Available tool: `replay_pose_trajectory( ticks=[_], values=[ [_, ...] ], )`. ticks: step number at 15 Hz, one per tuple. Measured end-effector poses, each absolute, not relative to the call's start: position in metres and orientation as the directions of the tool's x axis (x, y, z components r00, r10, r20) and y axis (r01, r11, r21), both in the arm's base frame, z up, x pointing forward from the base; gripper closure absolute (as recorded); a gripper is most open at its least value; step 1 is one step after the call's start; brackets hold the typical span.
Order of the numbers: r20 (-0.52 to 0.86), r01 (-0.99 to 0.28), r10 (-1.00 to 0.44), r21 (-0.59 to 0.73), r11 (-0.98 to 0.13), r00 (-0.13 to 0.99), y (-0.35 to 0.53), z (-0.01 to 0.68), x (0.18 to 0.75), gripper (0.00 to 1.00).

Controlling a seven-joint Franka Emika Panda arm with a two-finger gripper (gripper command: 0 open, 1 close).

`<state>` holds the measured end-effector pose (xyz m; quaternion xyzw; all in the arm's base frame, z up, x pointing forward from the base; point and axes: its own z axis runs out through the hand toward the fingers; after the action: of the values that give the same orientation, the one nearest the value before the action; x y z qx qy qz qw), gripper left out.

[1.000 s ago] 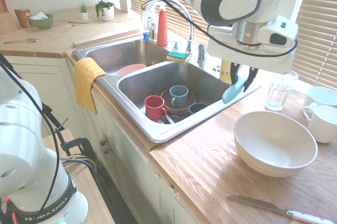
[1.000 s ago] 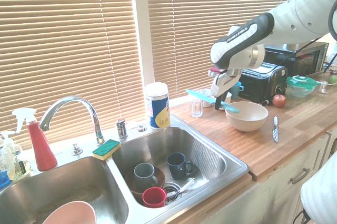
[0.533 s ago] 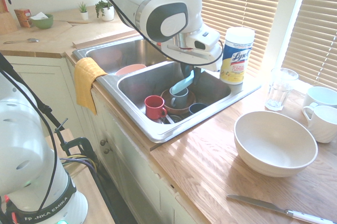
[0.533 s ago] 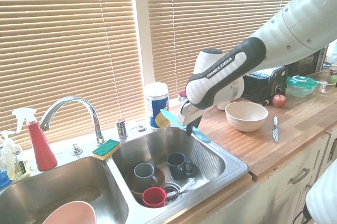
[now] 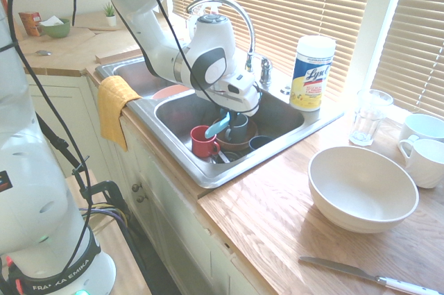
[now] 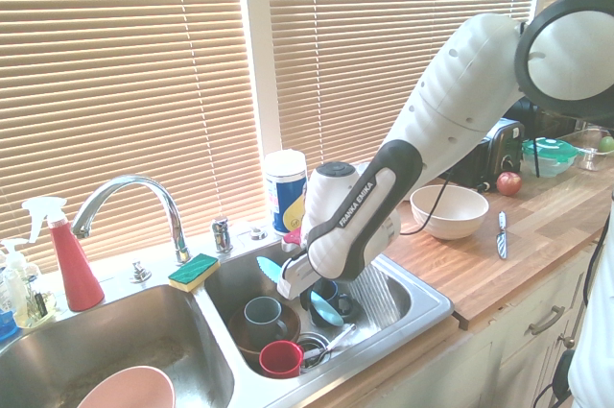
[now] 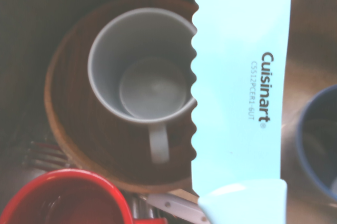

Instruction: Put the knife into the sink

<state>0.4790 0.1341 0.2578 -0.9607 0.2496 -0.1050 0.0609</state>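
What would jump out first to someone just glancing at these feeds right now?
The white arm reaching down into the sink, its gripper shut on a turquoise knife held over the dishes. Below it, a grey mug sits in a brown bowl, with a red mug beside them. On the counter to the side, a big cream bowl stands out.

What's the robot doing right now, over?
Gripper shut on turquoise knife, low over the right basin of the sink. Grey mug and red mug directly below. Not released yet.
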Motion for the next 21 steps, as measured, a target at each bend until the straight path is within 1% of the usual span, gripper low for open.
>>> replay_pose_trajectory(
  ticks=[4, 9, 10, 15, 21],
  values=[
    [0.156, -0.518, -0.537, -0.149, -0.842, 0.829, 0.132, 0.214, 0.494, 1.00],
    [0.137, -0.561, -0.573, -0.118, -0.820, 0.808, 0.120, 0.175, 0.492, 1.00],
    [0.133, -0.570, -0.581, -0.113, -0.814, 0.803, 0.119, 0.170, 0.491, 0.00],
    [0.090, -0.591, -0.598, -0.099, -0.801, 0.796, 0.121, 0.149, 0.486, 0.00],
    [0.085, -0.596, -0.604, -0.106, -0.796, 0.792, 0.119, 0.150, 0.488, 0.00]
  ],
)
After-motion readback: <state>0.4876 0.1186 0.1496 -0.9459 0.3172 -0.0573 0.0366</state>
